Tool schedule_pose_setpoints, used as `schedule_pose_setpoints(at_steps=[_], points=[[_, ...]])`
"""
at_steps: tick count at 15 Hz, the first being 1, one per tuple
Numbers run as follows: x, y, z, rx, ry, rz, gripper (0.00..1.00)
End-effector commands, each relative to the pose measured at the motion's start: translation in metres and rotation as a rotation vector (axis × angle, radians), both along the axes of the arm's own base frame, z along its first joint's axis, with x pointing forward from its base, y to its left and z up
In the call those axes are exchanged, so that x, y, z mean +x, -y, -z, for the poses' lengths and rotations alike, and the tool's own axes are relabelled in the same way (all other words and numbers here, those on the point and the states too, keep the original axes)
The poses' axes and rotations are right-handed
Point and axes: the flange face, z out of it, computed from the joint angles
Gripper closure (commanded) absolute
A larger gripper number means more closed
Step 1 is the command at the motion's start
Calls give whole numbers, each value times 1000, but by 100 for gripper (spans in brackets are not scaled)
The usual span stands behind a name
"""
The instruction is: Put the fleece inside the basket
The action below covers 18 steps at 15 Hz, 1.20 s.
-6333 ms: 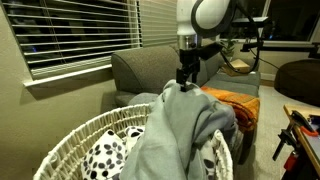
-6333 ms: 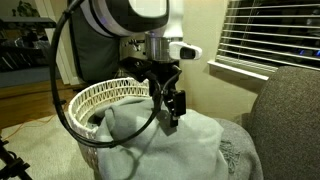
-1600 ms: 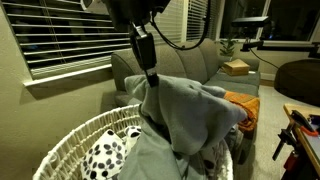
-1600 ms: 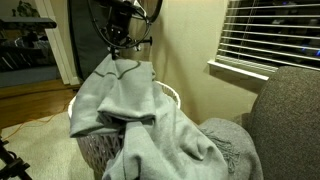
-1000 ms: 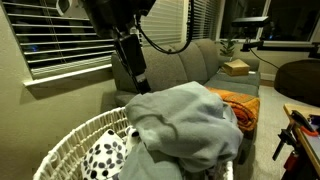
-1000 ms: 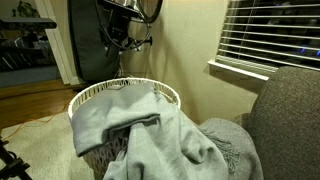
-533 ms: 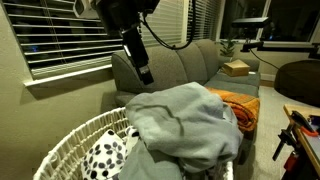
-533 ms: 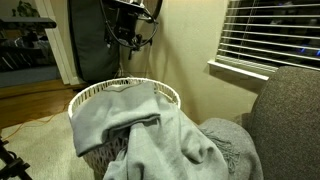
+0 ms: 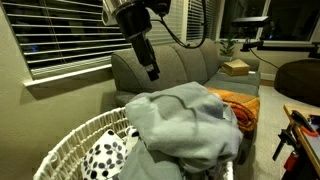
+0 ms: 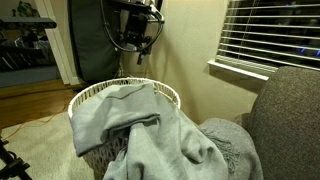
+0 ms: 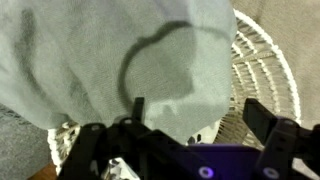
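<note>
The light grey fleece [image 9: 185, 120] lies heaped over the white wicker basket [image 9: 75, 140] and spills over its rim toward the sofa. In the other exterior view the fleece [image 10: 140, 130] drapes from the basket [image 10: 90, 97] down onto the sofa seat. My gripper [image 9: 152, 72] hangs above the basket, open and empty, clear of the fabric; it also shows in an exterior view [image 10: 139, 58]. In the wrist view the open fingers [image 11: 190, 125] frame the fleece [image 11: 120, 60] and the basket rim [image 11: 265, 70] below.
A white black-spotted cloth [image 9: 105, 152] lies inside the basket. An orange blanket [image 9: 240, 103] lies on the grey sofa [image 9: 190, 65]. Window blinds [image 9: 70, 35] cover the wall behind. A cardboard box [image 9: 237, 68] sits on the far end of the sofa seat.
My gripper let go of the fleece, which dropped onto the basket. The empty gripper then rose and shifted back over the basket; the fleece has lain still for the last second.
</note>
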Motion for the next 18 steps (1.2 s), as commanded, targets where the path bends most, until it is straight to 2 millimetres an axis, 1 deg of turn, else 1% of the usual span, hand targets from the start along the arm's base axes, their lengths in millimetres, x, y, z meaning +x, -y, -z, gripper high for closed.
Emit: schedule_pose_setpoints(at_steps=[1,5,9,15,18], points=[[-24,14,-5,-22,23,163,0],[-42,22,1,-33,54,310,0],[-68,33,13,-64,135,434,0],[-120,61,39,-143,180,603,0],[-145,76,47,-174,186,669,0]])
